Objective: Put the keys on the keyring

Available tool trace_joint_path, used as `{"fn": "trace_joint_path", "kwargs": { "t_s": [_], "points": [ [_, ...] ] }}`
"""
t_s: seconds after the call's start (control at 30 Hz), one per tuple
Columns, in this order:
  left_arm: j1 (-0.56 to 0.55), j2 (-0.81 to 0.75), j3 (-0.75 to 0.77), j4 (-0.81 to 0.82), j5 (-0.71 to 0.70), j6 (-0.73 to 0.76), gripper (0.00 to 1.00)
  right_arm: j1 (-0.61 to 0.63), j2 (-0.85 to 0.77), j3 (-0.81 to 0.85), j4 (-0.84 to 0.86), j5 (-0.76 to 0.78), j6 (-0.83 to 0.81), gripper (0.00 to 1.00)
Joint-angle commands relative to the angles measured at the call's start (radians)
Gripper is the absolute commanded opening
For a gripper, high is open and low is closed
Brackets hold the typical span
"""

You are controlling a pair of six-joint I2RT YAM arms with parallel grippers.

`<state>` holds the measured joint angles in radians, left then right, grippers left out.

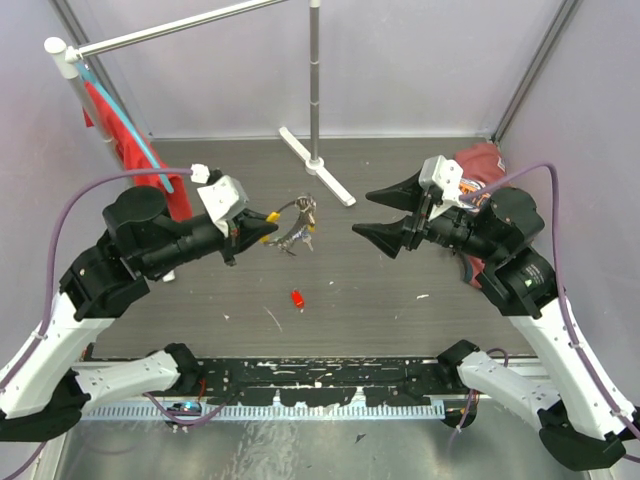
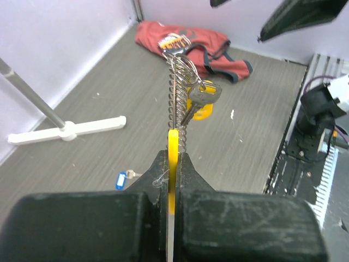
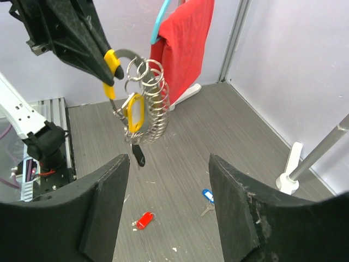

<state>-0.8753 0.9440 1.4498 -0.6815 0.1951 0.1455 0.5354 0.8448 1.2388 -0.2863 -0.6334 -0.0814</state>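
Your left hand point(image 2: 173, 159) is clamped shut on the yellow tag point(image 3: 110, 61) of the keyring point(image 3: 150, 103). It holds the ring up off the counter point(image 1: 420, 320), and the coil runs out from the fingertips toward your right hand point(image 3: 169, 161). That hand is spread open and empty, and it faces the ring across a gap.

Both keys lie loose on the counter below. The red key point(image 3: 144, 220) is on the near side of the ring, toward the arm bases. The blue key point(image 3: 206, 195) is farther back, near the white stand foot point(image 2: 82, 128). So I judge that your free right hand must go down, not forward.

The top view shows the red key plainly, but I cannot pick out the blue one there. The left wrist view shows only the blue, and the right wrist view shows both.
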Motion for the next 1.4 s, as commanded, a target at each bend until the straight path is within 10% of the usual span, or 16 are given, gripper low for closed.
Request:
{"fn": "trace_joint_path", "kwargs": {
  "t_s": [0.0, 0.73, 0.87, 1.37],
  "points": [
    [-0.004, -0.001, 0.013, 0.127, -0.050, -0.022, 0.00, 0.003, 0.020, 0.033, 0.019, -0.024, -0.005, 0.67],
    [-0.005, -0.068, -0.156, 0.585, 0.106, -0.154, 0.00, 0.003, 0.079, 0.124, 0.290, -0.037, 0.131, 0.56],
    [-0.004, -0.065, -0.159, 0.591, 0.104, -0.157, 0.00, 0.003, 0.090, 0.164, 0.289, 0.066, 0.247, 0.42],
    [-0.005, -0.017, -0.162, 0.577, -0.008, -0.088, 0.00, 0.005, 0.136, 0.093, 0.454, 0.203, 0.975, 0.44]
  ]
}}
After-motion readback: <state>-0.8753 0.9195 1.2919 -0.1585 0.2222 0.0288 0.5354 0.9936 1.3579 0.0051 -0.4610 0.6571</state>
